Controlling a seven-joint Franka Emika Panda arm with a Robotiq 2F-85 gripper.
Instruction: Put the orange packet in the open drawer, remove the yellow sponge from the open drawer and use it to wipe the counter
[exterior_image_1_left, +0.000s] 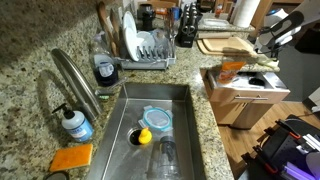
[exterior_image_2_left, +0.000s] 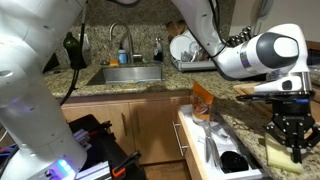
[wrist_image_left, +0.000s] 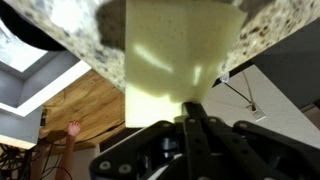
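Yellow sponge (exterior_image_2_left: 274, 153): where does it lie? (reader)

On the speckled granite worktop (exterior_image_2_left: 245, 128), just beside the open drawer (exterior_image_2_left: 187, 150). The wrist view shows the sponge (wrist_image_left: 180, 55) as a pale flat slab. Granite (wrist_image_left: 85, 45) shows on either side of it, and wooden floor (wrist_image_left: 80, 115) shows below the worktop edge. (legend)

State of the hand (exterior_image_2_left: 291, 143)? (reader)

Pointing down at a slant over the worktop, fingers drawn together and clamped on the yellow sponge. In the wrist view the hand (wrist_image_left: 193, 112) has its two dark fingers meeting at the near edge of the sponge, with no gap between them. (legend)

Position of the orange packet (exterior_image_2_left: 203, 100)? (reader)

Upright at the rear end of the open drawer, close against the worktop edge, well apart from the hand. In an exterior view it appears as an orange patch (exterior_image_1_left: 232, 68) above the drawer's pale front panel (exterior_image_1_left: 245, 108). A dark item lies on the whitish drawer floor; it is too small to identify. (legend)

Other items in view? (reader)

A steel sink (exterior_image_1_left: 185, 110) is set into the worktop, with a yellow object and a blue-rimmed lid in its basin. A dish rack (exterior_image_1_left: 150, 48) stands behind the sink. A blue soap bottle (exterior_image_1_left: 75, 125) stands beside the tap. A flat orange sponge (exterior_image_1_left: 70, 157) lies on the granite near the bottle. (legend)
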